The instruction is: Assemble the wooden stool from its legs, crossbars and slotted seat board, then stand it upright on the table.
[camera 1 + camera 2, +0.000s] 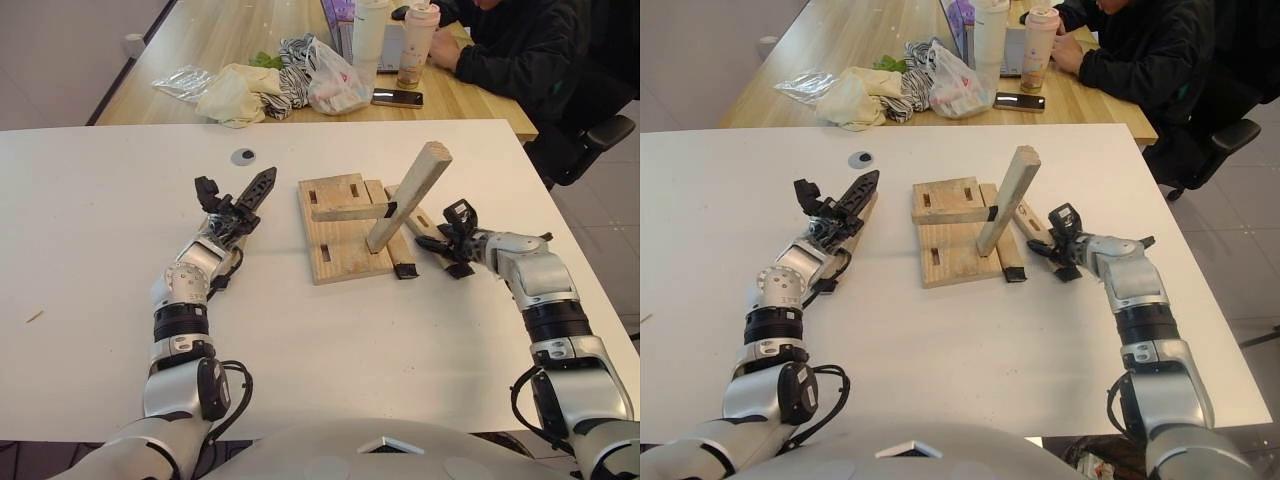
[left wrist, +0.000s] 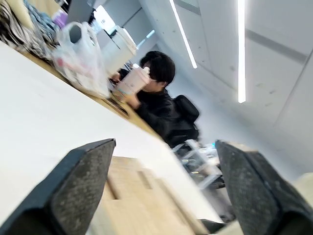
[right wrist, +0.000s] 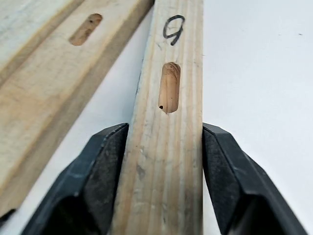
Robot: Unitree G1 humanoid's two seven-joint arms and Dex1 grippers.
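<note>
Camera views: our R gripper (image 3: 165, 139) low, clamped on slotted wood bar (image 3: 172, 49) | L gripper (image 1: 236, 190) fingers apart, left of seat board (image 1: 335, 258) | leg (image 1: 410, 195) tilted on it.

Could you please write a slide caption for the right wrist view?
Right gripper clamps a slotted wooden piece lying on the white table, beside a second slotted part.

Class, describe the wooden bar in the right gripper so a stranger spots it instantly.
On the white table, look right of the slotted seat board. The bar lies flat there, clamped by the right gripper, unlike the leg standing tilted on the board.
</note>
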